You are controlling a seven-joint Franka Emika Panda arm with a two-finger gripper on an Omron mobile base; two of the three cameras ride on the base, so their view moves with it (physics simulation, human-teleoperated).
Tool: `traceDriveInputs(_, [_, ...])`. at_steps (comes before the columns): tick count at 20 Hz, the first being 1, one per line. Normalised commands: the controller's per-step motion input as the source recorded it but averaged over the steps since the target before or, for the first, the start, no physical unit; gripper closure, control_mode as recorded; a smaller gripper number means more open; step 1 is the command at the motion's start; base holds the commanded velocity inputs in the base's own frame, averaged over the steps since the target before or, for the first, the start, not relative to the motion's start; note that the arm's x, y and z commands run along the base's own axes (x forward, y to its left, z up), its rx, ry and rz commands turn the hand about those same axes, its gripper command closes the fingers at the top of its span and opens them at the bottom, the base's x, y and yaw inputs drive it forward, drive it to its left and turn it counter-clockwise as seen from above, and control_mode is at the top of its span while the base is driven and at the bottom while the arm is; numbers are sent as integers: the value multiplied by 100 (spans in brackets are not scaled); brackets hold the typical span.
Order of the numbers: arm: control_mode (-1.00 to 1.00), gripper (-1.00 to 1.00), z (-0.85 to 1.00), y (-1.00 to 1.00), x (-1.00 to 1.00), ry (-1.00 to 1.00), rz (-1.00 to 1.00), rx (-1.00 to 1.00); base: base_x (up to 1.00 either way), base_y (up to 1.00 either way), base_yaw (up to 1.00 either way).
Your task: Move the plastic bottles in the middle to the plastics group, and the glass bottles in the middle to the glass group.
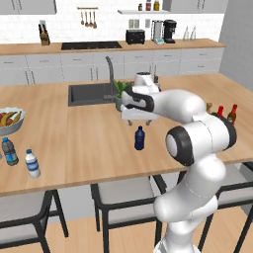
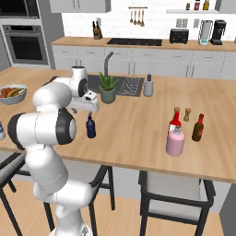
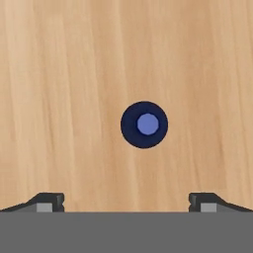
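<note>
1. Long wooden counter (image 1: pixel 74 143): you have it carrying every item below, with a dark sink (image 1: pixel 91 94) set toward its far edge.

2. White arm's fingers (image 3: pixel 126 202): you see them hanging above the middle of the counter, pointing straight down, spread wide apart and holding nothing. In the hand view one tip (image 3: pixel 48 201) stands at each side of the frame, with bare wood between them.

3. Squat pale-pink glass bottle (image 2: pixel 175 142): you find it upright near the counter's right end, toward the near edge, just beside the red bottle with a white label (image 2: pixel 174 120) and near the slim dark brown bottle with a red top (image 2: pixel 198 128).

4. Dark navy blue plastic bottle (image 1: pixel 140 138): upright at mid-counter, a little off from below the fingers and apart from them; from above you see its round cap (image 3: pixel 147 124) ahead of the tips.

5. Clear bottle with blue cap and blue label (image 1: pixel 9 151): upright near the counter's left end, by the near edge.

6. Clear bottle with white cap and blue label (image 1: pixel 32 163): upright just beside item 5, closer to the near edge.
</note>
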Motion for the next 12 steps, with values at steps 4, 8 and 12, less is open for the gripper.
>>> traceDriveInputs(4, [-100, -100, 0, 0, 5, 0, 0, 0, 0, 0, 0])
traceDriveInputs(8, [-100, -100, -4, -12, 0, 0, 1, 0, 0, 0, 0])
traceDriveInputs(12, [-100, -100, -7, -16, 0, 0, 0, 0, 0, 0, 0])
